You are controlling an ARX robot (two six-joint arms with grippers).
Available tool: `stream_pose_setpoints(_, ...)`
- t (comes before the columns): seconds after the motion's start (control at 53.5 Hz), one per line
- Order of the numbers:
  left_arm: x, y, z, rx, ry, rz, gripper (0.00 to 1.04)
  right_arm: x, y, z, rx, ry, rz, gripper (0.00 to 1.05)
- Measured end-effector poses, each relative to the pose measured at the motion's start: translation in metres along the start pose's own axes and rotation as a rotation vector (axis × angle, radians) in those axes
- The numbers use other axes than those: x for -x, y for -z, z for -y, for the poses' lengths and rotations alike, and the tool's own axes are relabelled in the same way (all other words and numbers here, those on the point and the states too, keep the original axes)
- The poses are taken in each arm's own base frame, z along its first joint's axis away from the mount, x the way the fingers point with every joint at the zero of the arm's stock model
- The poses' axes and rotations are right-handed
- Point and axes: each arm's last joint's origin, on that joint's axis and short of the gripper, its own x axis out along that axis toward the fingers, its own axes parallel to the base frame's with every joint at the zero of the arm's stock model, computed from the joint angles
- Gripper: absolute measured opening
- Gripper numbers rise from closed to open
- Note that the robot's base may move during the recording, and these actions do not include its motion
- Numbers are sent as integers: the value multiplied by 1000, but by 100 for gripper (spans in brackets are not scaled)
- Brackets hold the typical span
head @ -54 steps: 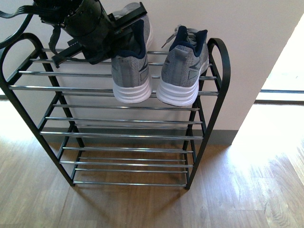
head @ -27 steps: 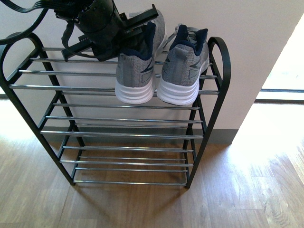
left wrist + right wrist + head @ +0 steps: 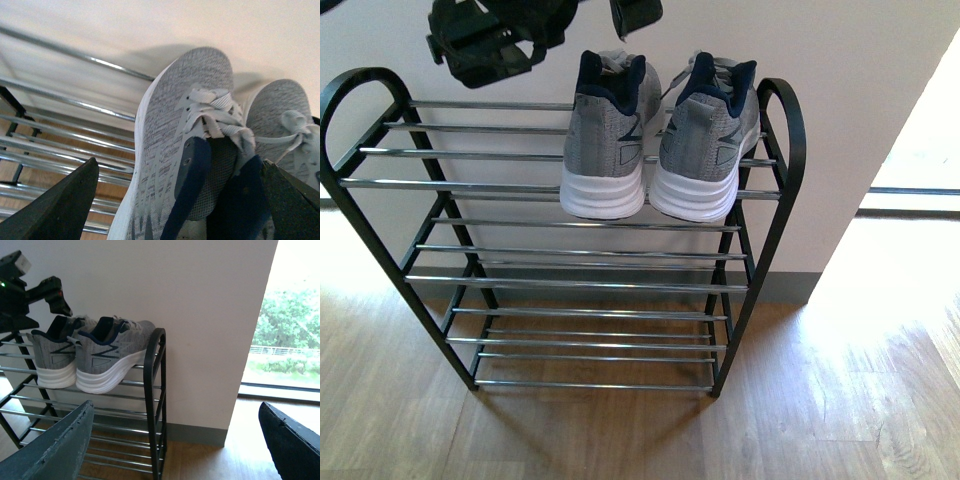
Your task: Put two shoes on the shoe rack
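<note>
Two grey knit sneakers (image 3: 603, 140) lie side by side at the right end of the shoe rack's (image 3: 365, 72) top chrome bars, toes to the wall, white ribbed heels overhanging. Left fingers (image 3: 60, 205) gape wide and empty above them; right fingers (image 3: 55, 450) wide too

Bright sun from the right
The floor (image 3: 870, 300) glares white by the window (image 3: 290, 315); the shoe rack (image 3: 796, 150) bars shine; the left wrist view is a bit blurry.
</note>
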Motion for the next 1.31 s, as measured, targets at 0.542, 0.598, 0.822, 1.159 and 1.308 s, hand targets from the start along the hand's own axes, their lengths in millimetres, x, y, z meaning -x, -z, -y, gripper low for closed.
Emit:
stream_pose_setpoints(0.542,141,32,-28,-80,-116,381,95,0,0,0,0,0,0,96)
stream_pose_setpoints(0.598,158,48,-36,-135,-160,412,95,0,0,0,0,0,0,96)
stream_pose_setpoints(0.822,195,92,-73,-180,-263,432,95,0,0,0,0,0,0,96)
stream_pose_setpoints(1.159,201,114,-104,-60,-128,536,88,0,0,0,0,0,0,96)
stream_pose_setpoints(1.308,218,118,-137,-307,-22,570,54,0,0,0,0,0,0,96)
